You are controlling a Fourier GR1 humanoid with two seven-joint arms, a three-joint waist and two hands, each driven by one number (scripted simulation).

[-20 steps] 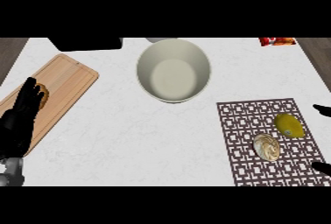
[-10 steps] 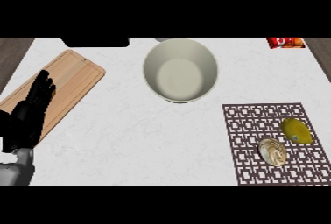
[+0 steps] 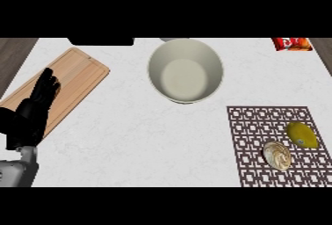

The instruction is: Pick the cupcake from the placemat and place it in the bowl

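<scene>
The cupcake [image 3: 279, 155] is lying untouched on the placemat [image 3: 259, 121] near the counter's [image 3: 142, 136] right front corner, just beside a lemon [image 3: 302, 134] — the two are looking almost in contact, though I cannot tell for sure. The bowl [image 3: 186, 70] is sitting near the back edge, well apart from both. The left hand [image 3: 35, 110] is resting over the cutting board [image 3: 81, 72] at the left edge, fingers straight and holding nothing; the right hand is not showing at all. The risk lies in the approach: a hand coming in from the right front could be nudging the lemon (it would probably roll) or dragging the placemat — and a tilted cupcake might topple while crossing to the bowl.
</scene>
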